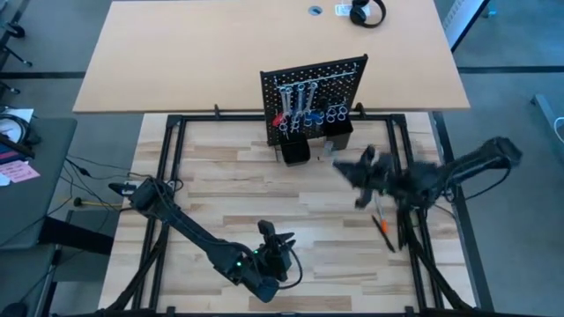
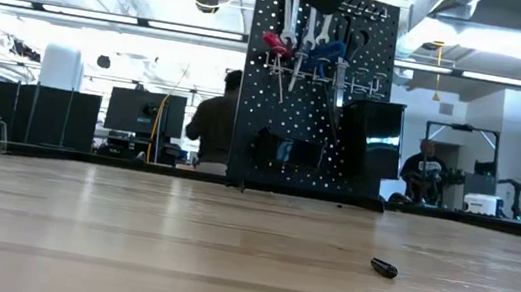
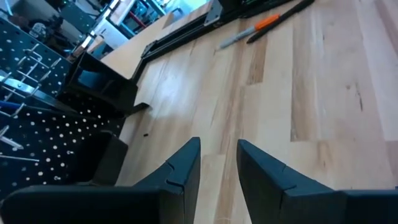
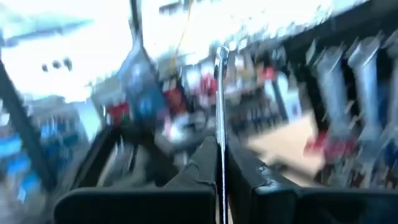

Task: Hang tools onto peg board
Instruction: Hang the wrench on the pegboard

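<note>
From above, the peg board (image 1: pixel 313 92) is standing at the table's far edge, tools (image 1: pixel 304 101) hanging on it. The right gripper (image 1: pixel 359 172) is hovering nearby. The left gripper (image 3: pixel 217 168) is resting with fingers apart. The right wrist view is showing fingers squeezing a thin silver tool (image 4: pixel 221 112).

Bright ceiling lights (image 2: pixel 86 12), dark monitors (image 2: pixel 139 110), seated person (image 2: pixel 211 119)

The left gripper (image 3: pixel 219 171) is hovering over the wooden table (image 3: pixel 311 93), its two dark fingers (image 3: pixel 183 171) standing apart with bare wood showing between them and nothing held. The peg board (image 3: pixel 43 134) is sitting off to one side, a black cup (image 3: pixel 99 84) at its base. Farther off, an orange-and-black tool (image 3: pixel 261 25) is lying flat beside the black frame rail (image 3: pixel 180 40)
</note>
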### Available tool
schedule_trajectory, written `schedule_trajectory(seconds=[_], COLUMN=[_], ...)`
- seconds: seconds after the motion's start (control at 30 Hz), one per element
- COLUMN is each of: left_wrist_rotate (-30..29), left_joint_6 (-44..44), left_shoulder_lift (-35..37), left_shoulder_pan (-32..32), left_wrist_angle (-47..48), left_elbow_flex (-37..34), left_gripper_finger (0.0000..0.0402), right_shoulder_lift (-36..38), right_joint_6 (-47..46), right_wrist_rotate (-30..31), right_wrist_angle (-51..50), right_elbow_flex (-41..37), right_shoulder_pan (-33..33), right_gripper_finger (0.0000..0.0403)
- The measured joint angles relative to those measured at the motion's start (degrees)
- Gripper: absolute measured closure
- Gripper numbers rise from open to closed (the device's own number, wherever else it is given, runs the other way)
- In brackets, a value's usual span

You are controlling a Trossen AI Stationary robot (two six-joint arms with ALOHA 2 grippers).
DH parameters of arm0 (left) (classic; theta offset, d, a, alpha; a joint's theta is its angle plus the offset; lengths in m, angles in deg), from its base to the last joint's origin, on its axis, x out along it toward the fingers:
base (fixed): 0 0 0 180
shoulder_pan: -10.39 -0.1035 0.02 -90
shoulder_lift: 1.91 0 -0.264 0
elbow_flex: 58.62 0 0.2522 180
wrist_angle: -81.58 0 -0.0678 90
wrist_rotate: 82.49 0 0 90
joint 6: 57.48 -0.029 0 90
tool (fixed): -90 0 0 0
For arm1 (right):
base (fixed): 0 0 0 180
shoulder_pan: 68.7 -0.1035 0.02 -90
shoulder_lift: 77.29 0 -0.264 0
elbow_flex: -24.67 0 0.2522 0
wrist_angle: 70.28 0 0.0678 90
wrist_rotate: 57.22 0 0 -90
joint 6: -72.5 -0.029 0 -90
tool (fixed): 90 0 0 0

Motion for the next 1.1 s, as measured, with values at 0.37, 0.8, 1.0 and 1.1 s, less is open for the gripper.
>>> schedule_trajectory(seconds=[0.37,0.8,1.0,1.1], left_wrist_rotate=[0.9,1.0,1.0,1.0], left_joint_6=[-0.1,-1.5,-1.5,-1.5], left_shoulder_lift=[0.0,0.0,0.0,0.0], left_shoulder_pan=[0.4,0.2,0.2,0.2], left_wrist_angle=[0.0,0.0,0.0,0.0], left_elbow_flex=[0.0,0.0,0.0,0.0], left_gripper_finger=[0.0304,0.0304,0.0304,0.0304], right_shoulder_lift=[-1.4,-8.4,-9.2,-9.1], right_joint_6=[-14.3,-29.1,-29.2,-29.3], right_wrist_rotate=[-17.4,-25.2,-25.4,-25.1], right_wrist_angle=[7.3,9.7,11.8,13.3], right_elbow_flex=[0.0,0.0,0.0,0.0], right_shoulder_pan=[27.0,40.0,40.4,40.5], right_gripper_finger=[0.0384,0.0382,0.0381,0.0381])
